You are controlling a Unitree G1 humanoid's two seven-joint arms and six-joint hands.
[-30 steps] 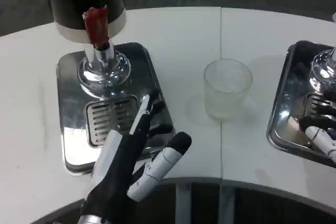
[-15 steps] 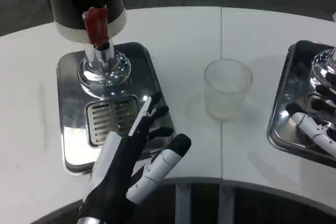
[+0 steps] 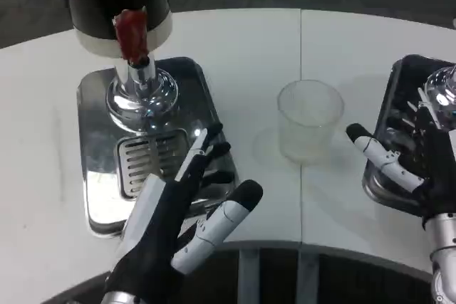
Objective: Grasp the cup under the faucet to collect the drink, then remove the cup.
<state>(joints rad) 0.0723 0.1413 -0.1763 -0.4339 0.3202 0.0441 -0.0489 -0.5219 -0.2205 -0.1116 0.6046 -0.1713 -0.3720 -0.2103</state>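
Cup [image 3: 309, 120], translucent, stands upright on the white table [image 3: 242, 48], between the dispenser's drip tray [image 3: 96, 176] and the right tray [image 3: 377, 176], not under the faucet [image 3: 140, 69]. Right hand [image 3: 410, 165], fingers apart and empty, is nearer, just right of it. Left hand [image 3: 174, 226], spread and empty, lies lower left.

The white table [image 3: 249, 48] bears a cup [image 3: 309, 129] between two steel trays [image 3: 100, 169] [image 3: 388, 147].
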